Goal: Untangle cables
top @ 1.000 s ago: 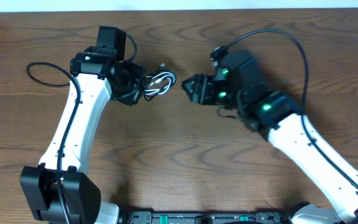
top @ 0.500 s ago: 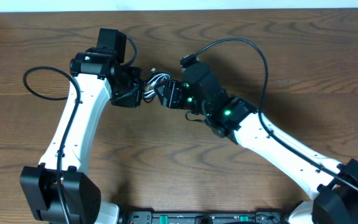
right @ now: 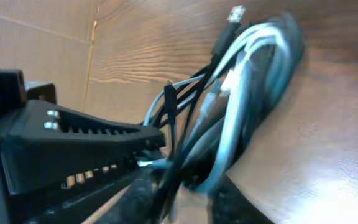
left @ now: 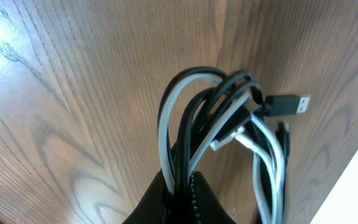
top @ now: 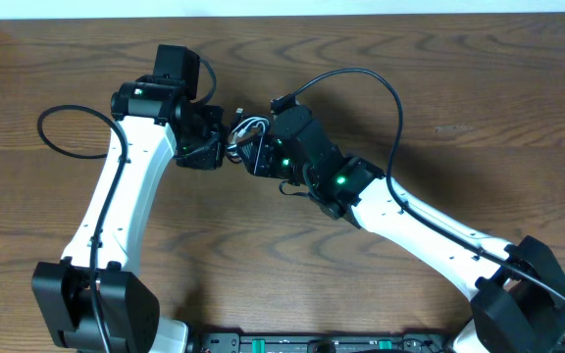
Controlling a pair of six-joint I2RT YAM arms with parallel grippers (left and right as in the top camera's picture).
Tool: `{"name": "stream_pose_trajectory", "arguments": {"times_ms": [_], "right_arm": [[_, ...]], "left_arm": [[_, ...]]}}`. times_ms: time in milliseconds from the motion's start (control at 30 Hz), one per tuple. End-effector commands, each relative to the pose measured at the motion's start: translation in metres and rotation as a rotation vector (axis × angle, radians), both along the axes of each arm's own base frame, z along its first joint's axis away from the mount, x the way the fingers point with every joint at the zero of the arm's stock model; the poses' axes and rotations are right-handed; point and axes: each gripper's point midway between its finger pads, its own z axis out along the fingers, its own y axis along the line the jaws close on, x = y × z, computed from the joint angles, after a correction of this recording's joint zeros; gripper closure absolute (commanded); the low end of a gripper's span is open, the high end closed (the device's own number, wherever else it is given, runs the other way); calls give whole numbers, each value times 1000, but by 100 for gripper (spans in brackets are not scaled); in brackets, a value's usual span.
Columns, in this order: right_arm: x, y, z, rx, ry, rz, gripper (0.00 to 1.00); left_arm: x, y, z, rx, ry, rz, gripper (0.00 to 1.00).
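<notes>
The black and white cables (top: 249, 126) hang as one tangled looped bundle above the table. My left gripper (top: 222, 145) is shut on the bundle's left end. In the left wrist view the loops (left: 210, 118) rise out of the jaws (left: 182, 190), with a black USB plug (left: 288, 104) on the right. My right gripper (top: 248, 155) is at the bundle from the right. In the right wrist view its fingers (right: 185, 199) are apart with strands of the bundle (right: 247, 81) between them. The left gripper (right: 67, 149) is close by on the left.
A thick black robot wire (top: 57, 127) loops on the table left of the left arm. Another (top: 385, 88) arches over the right arm. The table's far edge (top: 361, 12) runs well behind the bundle.
My right arm has swung left across the table and its gripper has reached the bundle. The left gripper has kept its hold and barely moved.
</notes>
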Motion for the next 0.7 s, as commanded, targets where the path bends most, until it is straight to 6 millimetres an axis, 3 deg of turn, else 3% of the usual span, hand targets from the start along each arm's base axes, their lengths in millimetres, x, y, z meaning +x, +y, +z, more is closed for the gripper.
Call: {"name": "stream_pose_trajectory", "arguments": {"times_ms": [0,67,233,433,533,667], "right_arm": [[3,0,0,-9,-3,-12,89],[4,-4,-3,-27,5,-10,99],[8,-32,-21,-125,42,-12,99],[23,-88,-38,-262,74,-39,99],[29,-130,-50,-351,117,-60,99],[36,-154,-52,-380,100,-9,99]], "left_arm": [[1,1,1,5,0,8,93],[1,1,1,7,-2,-1,93],[1,4,0,31,-19,-52,93],[5,9,0,75,-57,-144,93],[7,15,0,84,-67,-162,92],[9,19,1,96,-86,-207,93]]}}
